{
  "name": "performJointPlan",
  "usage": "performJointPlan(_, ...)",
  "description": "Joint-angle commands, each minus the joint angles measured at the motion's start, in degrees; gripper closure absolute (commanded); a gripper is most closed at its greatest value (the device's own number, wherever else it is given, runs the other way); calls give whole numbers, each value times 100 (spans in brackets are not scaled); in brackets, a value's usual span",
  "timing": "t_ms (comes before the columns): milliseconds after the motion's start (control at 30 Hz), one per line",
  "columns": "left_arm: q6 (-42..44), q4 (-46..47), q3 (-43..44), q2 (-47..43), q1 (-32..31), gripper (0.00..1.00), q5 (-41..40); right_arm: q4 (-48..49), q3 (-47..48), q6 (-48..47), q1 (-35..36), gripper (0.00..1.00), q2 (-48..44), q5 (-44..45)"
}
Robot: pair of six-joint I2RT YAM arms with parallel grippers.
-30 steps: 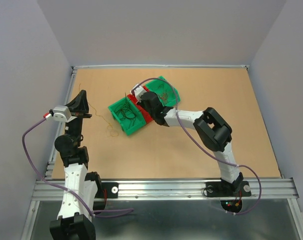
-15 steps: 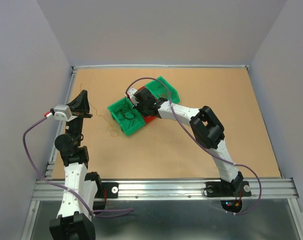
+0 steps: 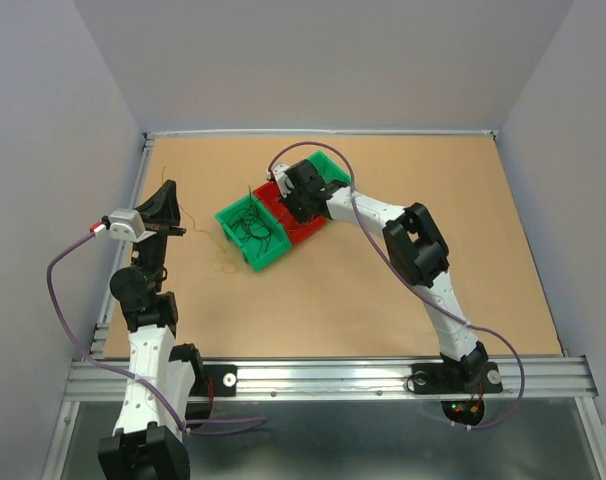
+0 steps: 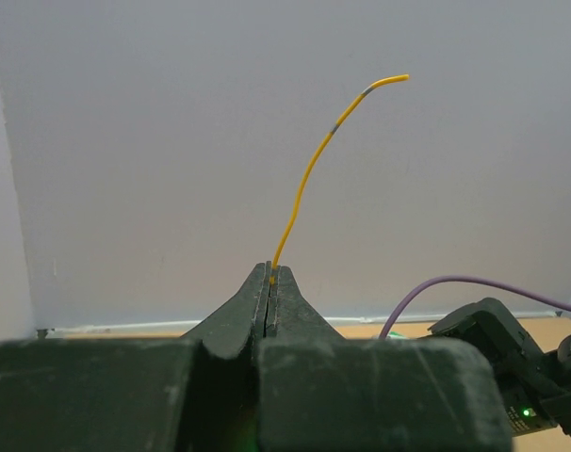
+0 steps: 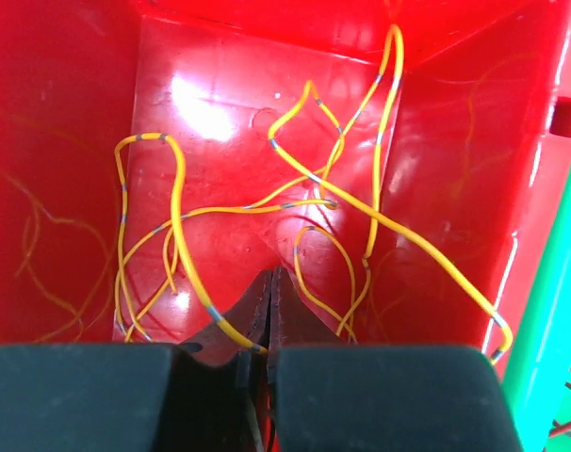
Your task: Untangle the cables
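Left jaws pinch one yellow cable (image 4: 304,179) aloft; right jaws, pressed together, sit among cables (image 5: 325,201) in the red bin (image 5: 59,94).

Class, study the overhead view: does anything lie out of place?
Yes. One yellow cable hangs from the left jaws, its lower end just left of the green bin, outside the bins that hold the others.

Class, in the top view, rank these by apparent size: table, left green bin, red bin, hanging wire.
1. Table.
2. Left green bin and red bin: these look alike, and the red one is partly hidden by the right arm.
3. Hanging wire.
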Motion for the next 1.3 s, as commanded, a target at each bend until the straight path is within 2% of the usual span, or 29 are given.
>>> performJointPlan(0,63,293,245,-50,-22,99,86,-263,331,172,53,94,86,-200)
performJointPlan(33,63,284,245,-41,-22,98,77,-263,357,225,44,87,-10,-200)
performJointPlan(133,63,284,245,-41,-31,99,86,-228,497,365,53,77,-195,-322)
performJointPlan(267,81,284,237,-50,-40,99,77,-53,577,603,53,72,-371,-332)
performJointPlan(300,81,284,237,-67,-40,99,77,-18,586,664,53,68,-389,-297)
performJointPlan(367,81,284,237,-76,-40,99,77,27,595,718,53,68,-415,-253)
performJointPlan(533,81,284,228,-85,-48,99,112,149,472,832,53,54,-591,-121)
performJointPlan(667,72,275,228,-102,-40,99,112,316,182,893,53,51,-898,-103)
performJointPlan(867,72,275,228,-102,-48,99,113,694,-223,955,53,32,-1338,-24)
performJointPlan(967,81,275,237,-76,-57,99,104,739,-188,990,53,33,-1321,20)
performJointPlan(1033,81,275,236,-67,-57,99,113,756,-161,1008,53,40,-1286,20)
performJointPlan(1267,81,275,228,-93,-57,99,113,774,111,999,53,40,-943,125)
